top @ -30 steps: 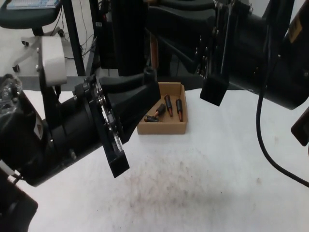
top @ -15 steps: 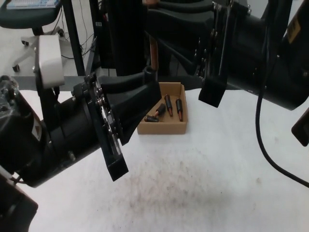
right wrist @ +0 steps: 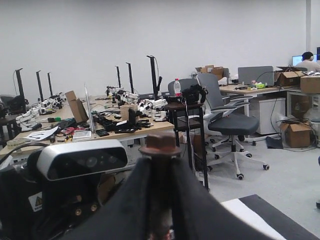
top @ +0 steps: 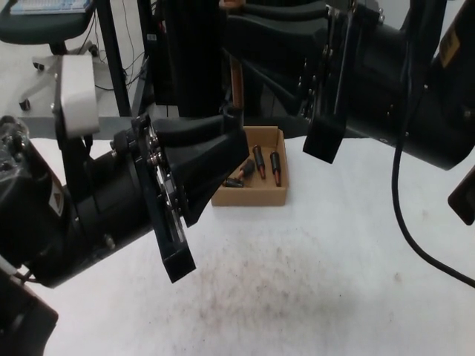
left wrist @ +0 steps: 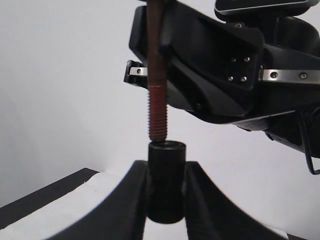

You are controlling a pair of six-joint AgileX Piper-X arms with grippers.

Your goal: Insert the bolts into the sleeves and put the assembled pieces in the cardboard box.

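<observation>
In the left wrist view my left gripper [left wrist: 166, 172] is shut on a short black sleeve [left wrist: 165, 200], held upright with its open end up. Straight above it hangs a copper bolt [left wrist: 155, 75]; its threaded tip [left wrist: 157, 125] sits just at the sleeve's mouth. My right gripper [right wrist: 160, 170] is shut on this bolt, whose hex head [right wrist: 160, 142] shows between the fingers. From the high view the bolt [top: 236, 80] stands above the left gripper [top: 231, 119], over the bench behind the cardboard box [top: 249, 197]. Several assembled pieces [top: 258, 162] lie in the box.
The white bench surface [top: 312, 282] lies open in front of the box. The left arm's body [top: 96, 208] fills the left side and the right arm's body [top: 386, 81] spans the upper right, with a cable [top: 401, 215] hanging down.
Both arms shifted only slightly; the right arm's wrist edged left and the left arm's wrist sank a little. Each gripper keeps its hold.
</observation>
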